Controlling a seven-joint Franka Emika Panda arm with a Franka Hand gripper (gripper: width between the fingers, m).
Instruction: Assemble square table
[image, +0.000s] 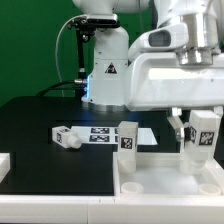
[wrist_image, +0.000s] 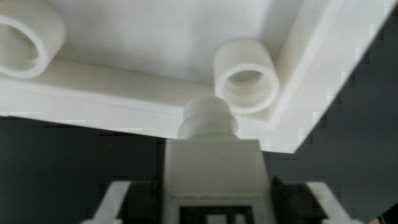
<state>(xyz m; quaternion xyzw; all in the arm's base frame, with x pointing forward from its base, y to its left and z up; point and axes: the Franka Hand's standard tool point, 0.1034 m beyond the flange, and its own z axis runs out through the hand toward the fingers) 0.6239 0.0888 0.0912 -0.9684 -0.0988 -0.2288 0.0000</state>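
Clamped in two-finger gripper (image: 200, 132): short white plastic block leg (wrist_image: 214, 160), tip beside corner socket (wrist_image: 249, 82) of white plastic square tray-like tabletop (wrist_image: 338, 60).

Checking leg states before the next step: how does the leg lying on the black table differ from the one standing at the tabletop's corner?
Pose: the lying leg is on its side; the standing leg is upright. Place: the lying leg rests on the black table, apart from the tabletop; the standing leg is at the tabletop's corner, on the exterior view's left. Both are short white blocks with black-and-white tags.
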